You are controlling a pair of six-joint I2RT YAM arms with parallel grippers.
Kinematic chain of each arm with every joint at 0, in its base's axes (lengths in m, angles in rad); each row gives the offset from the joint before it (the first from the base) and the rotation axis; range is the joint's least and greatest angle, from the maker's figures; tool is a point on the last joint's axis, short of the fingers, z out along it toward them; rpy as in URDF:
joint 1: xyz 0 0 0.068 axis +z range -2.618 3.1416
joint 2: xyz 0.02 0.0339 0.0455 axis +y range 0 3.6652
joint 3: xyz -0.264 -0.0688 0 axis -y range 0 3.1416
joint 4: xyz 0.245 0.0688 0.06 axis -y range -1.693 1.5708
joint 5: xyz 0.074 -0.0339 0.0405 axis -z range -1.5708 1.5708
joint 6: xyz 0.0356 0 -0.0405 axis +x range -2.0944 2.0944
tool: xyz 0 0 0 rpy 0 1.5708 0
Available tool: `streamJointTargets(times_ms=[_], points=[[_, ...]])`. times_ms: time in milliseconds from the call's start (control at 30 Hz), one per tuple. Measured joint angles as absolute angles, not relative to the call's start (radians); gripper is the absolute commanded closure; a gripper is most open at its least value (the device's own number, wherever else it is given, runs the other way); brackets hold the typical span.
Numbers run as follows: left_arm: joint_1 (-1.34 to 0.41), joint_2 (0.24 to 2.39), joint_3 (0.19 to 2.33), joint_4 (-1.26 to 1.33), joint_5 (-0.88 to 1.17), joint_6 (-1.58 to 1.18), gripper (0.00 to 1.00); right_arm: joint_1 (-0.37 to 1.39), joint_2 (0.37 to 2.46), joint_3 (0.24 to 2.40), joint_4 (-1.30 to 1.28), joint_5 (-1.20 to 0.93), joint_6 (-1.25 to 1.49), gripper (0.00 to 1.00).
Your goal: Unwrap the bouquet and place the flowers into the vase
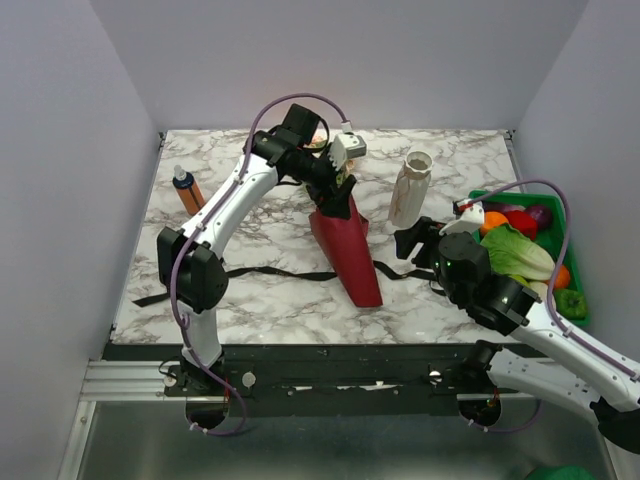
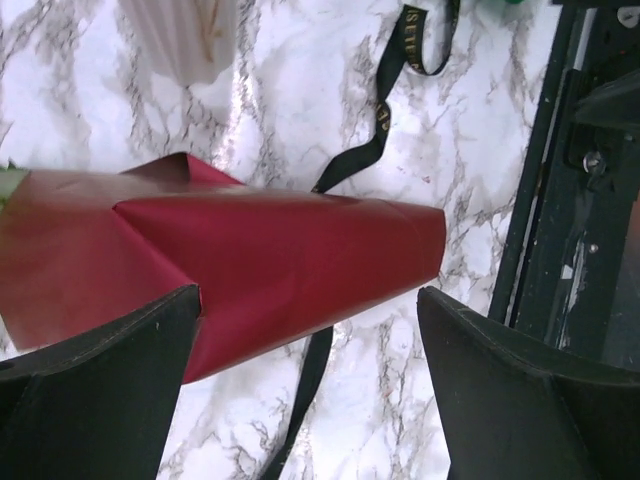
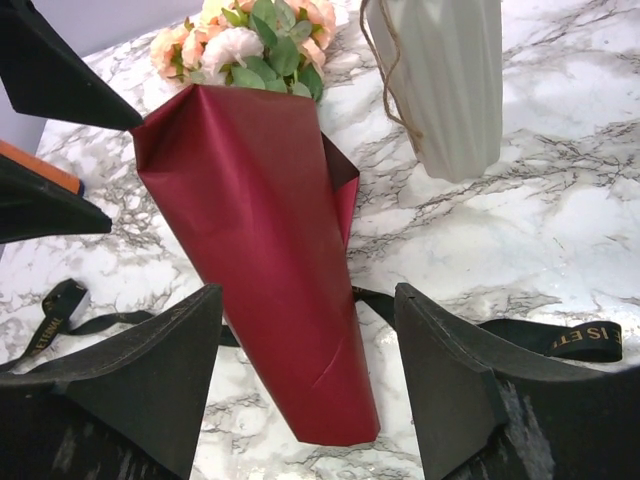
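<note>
You have one bouquet (image 1: 348,250), cone tip near front bench (image 1: 250,310) edge; one vase (image 1: 410,188) just right, apart. Left fingers (image 2: 100,390) wide over cone; right fingers (image 3: 130,390) wide near vase base.

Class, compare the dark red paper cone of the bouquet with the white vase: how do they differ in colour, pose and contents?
The cone is dark red; the vase is white. The cone lies on its side; the vase stands upright. The cone holds flowers; the vase shows none. Both rest on the marble table.
</note>
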State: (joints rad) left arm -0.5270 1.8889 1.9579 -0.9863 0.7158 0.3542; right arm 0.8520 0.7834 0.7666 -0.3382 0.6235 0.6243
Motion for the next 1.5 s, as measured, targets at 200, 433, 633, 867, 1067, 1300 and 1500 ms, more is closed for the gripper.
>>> streamJointTargets(times_ms=[200, 433, 633, 867, 1067, 1300, 1500], points=[[-0.373, 1.866, 1.813, -0.947, 0.709, 0.375, 0.01, 0.852, 0.784, 0.767, -0.338, 0.624, 0.624, 0.22], [-0.226, 1.874, 1.692, -0.884, 0.691, 0.398, 0.01, 0.852, 0.8, 0.767, -0.338, 0.623, 0.622, 0.22], [-0.21, 1.881, 1.627, -0.837, 0.689, 0.435, 0.01, 0.852, 0.813, 0.767, -0.338, 0.623, 0.619, 0.22], [-0.204, 1.9, 1.619, -0.937, 0.788, 0.6, 0.05, 0.852, 0.825, 0.767, -0.337, 0.623, 0.619, 0.22], [-0.183, 1.908, 1.569, -1.02, 0.845, 0.737, 0.06, 0.852, 0.834, 0.767, -0.337, 0.623, 0.618, 0.23], [-0.17, 1.965, 1.515, -1.025, 0.847, 0.791, 0.49, 0.852, 0.834, 0.768, -0.337, 0.623, 0.619, 0.25], [-0.17, 1.966, 1.499, -0.993, 0.848, 0.795, 0.83, 0.852, 0.838, 0.769, -0.337, 0.623, 0.62, 0.25]])
